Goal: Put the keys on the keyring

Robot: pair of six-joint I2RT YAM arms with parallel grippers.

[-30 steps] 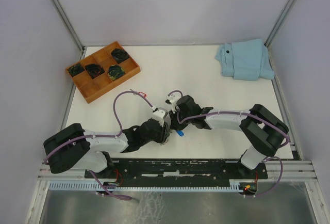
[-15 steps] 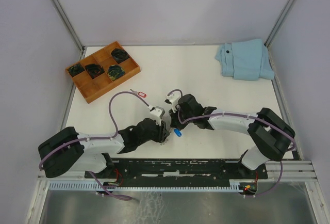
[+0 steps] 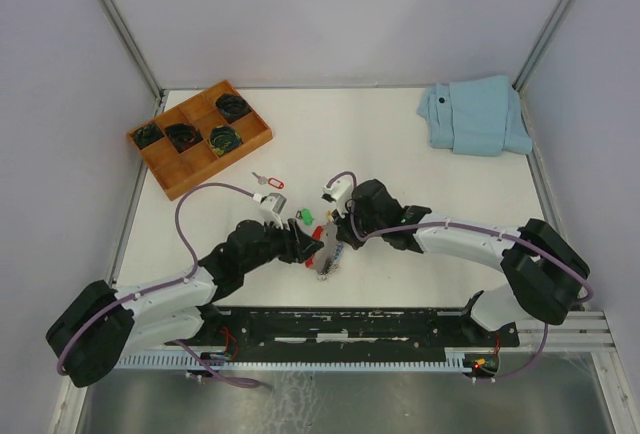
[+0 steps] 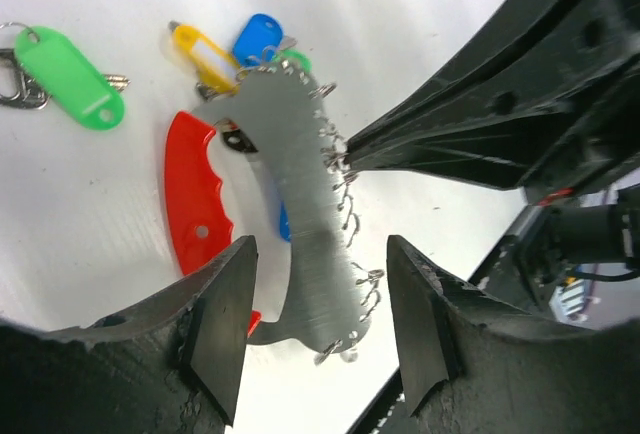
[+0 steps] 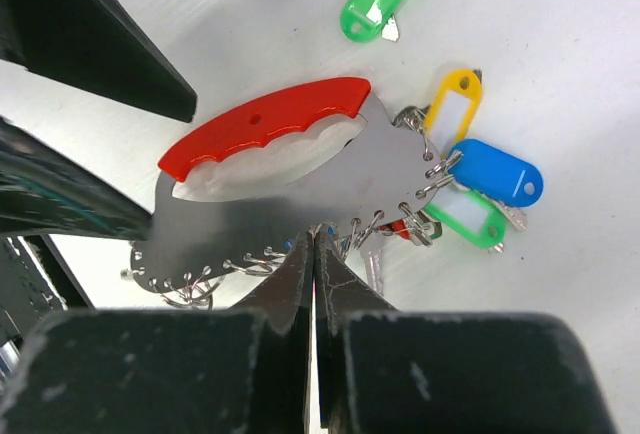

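Comparing with the overhead view of a second earlier: the left arm (image 3: pixel 170 294) had stretched out low and long across the desk (image 3: pixel 400 154), with its shoulder end swung toward the near-left corner. The right arm (image 3: pixel 470 239) had also lengthened, its elbow pushed out to the right. The keyring (image 5: pixel 360 179) and the green-tagged key (image 3: pixel 307 216), both hidden under the wrists before, were now exposed. The red-tagged key (image 3: pixel 272 182) had not moved.

Pose: both arms converged at mid-desk, wrists pitched down. The left pincer (image 4: pixel 320 254) was open, one finger on each side of the keyring's grey plate and neither seen touching it. The right pincer (image 5: pixel 315 239) was closed, its tips pressed together at the plate's looped edge; whether a loop was nipped could not be told.

The keyring was up off the desk between the two pincers, red grip toward the left arm. The green-tagged key lay loose just beyond it. The red-tagged key lay further toward the far left.
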